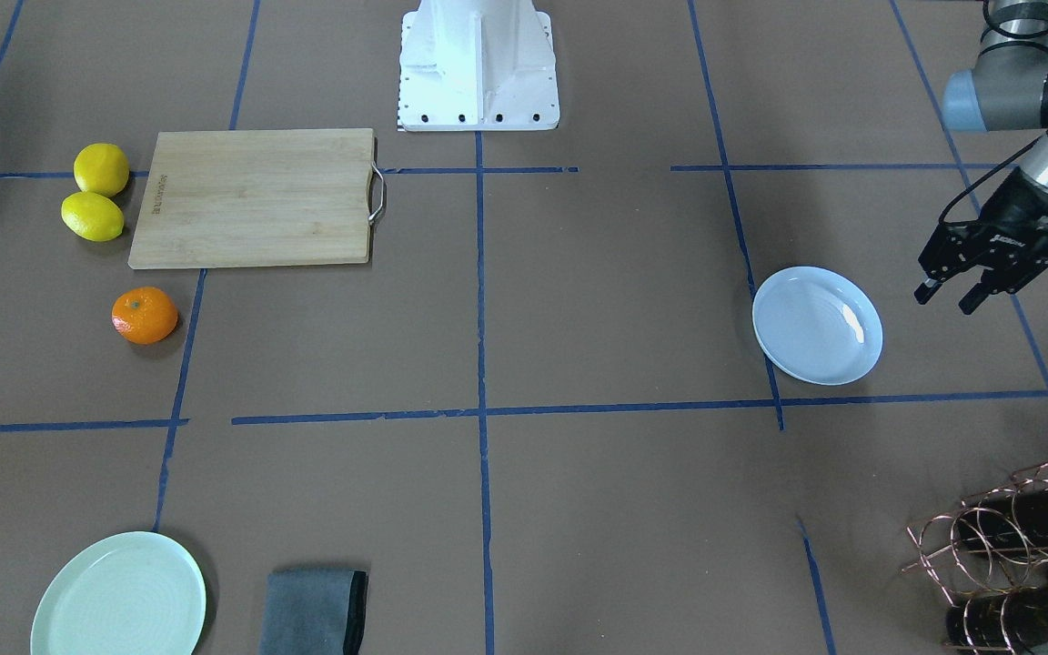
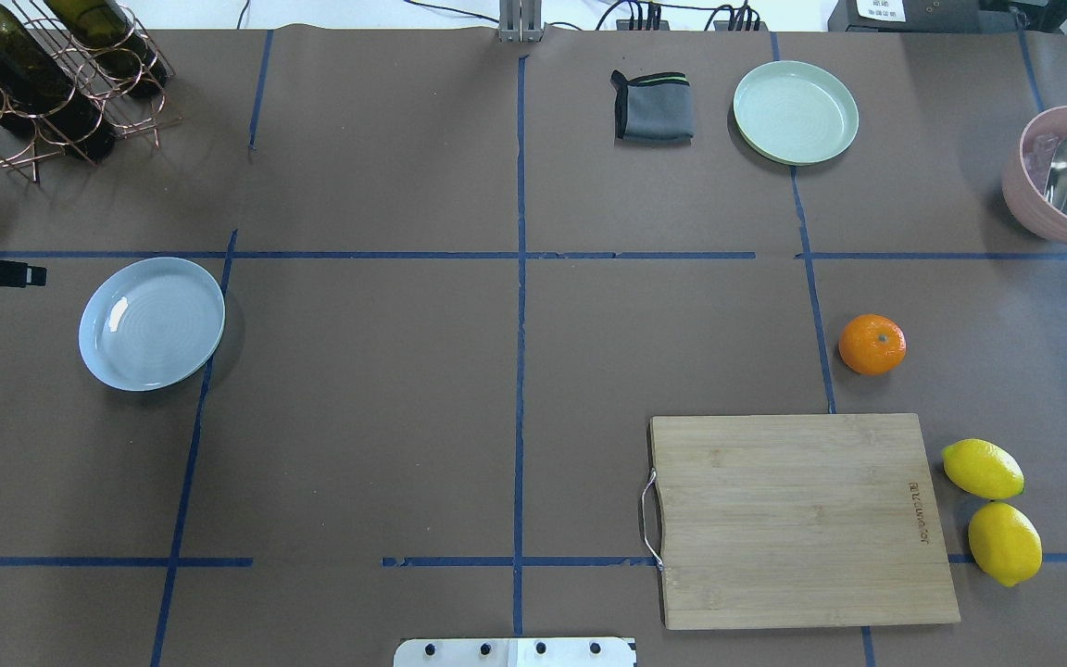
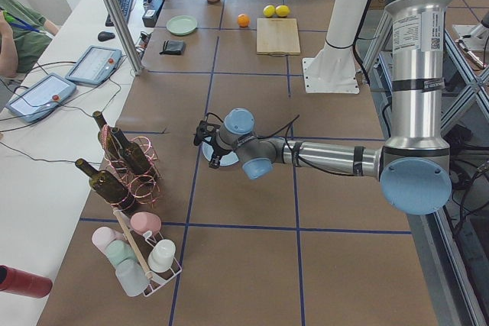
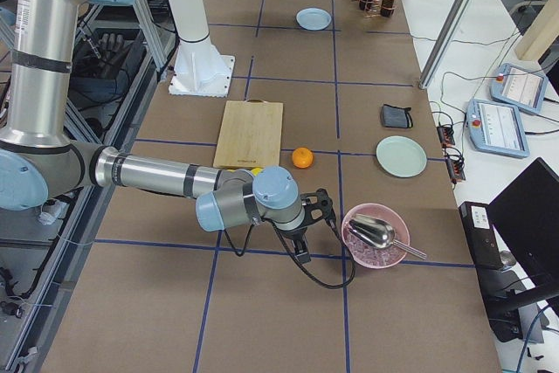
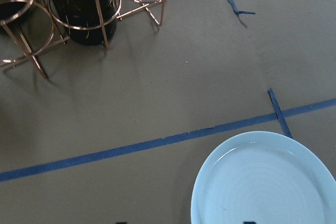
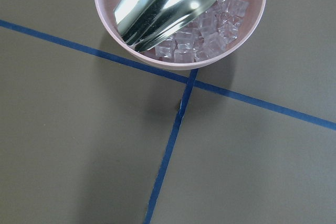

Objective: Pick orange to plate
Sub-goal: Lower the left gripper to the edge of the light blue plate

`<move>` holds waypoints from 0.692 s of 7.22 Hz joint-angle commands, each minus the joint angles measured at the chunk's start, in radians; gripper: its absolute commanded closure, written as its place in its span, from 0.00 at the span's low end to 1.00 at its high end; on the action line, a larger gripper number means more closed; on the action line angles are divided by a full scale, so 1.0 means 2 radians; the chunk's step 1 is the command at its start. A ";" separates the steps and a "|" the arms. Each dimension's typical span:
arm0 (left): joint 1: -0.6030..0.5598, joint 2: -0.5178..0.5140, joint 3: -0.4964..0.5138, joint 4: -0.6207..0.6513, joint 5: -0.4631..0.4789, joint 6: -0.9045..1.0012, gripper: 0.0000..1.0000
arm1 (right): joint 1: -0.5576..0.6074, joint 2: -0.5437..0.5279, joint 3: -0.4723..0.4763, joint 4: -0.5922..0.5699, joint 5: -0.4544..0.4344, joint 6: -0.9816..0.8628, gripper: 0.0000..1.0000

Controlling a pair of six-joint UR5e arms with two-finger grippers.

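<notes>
A: Where does the orange (image 2: 872,344) sit?

B: On the desk (image 2: 357,417), on its brown paper, at the robot's right side. It is round with a dimpled skin and lies just past the far corner of the wooden cutting board (image 2: 797,519). Nothing touches it. Two glossy yellow lemons (image 2: 982,469) lie close together beside the board's short edge.

A: And the plate (image 2: 152,322)?

B: Well apart, on the robot's left side. It is pale blue and glazed, with faint rings and a raised rim. Blue tape lines cross the paper between them.

A: The hands?

B: The left hand (image 1: 945,300) hangs beside the plate, its fingers spread, gripping nothing. The right hand (image 4: 301,246) hovers near a pink bowl (image 6: 181,59) of ice cubes with a metal scoop. That hand is open, not clenched.

A: What else?

B: A mint-green plate (image 2: 795,112), a folded grey cloth (image 2: 652,108), and a copper wire rack (image 2: 43,83) holding dark bottles.
</notes>
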 commanded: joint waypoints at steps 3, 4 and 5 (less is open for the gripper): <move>0.067 -0.004 0.046 -0.051 0.073 -0.064 0.31 | 0.000 -0.004 0.001 0.003 0.000 0.000 0.00; 0.081 -0.006 0.046 -0.051 0.080 -0.079 0.31 | 0.000 -0.004 0.001 0.003 0.000 -0.001 0.00; 0.088 -0.009 0.047 -0.051 0.081 -0.084 0.33 | 0.000 -0.004 0.001 0.003 0.000 -0.001 0.00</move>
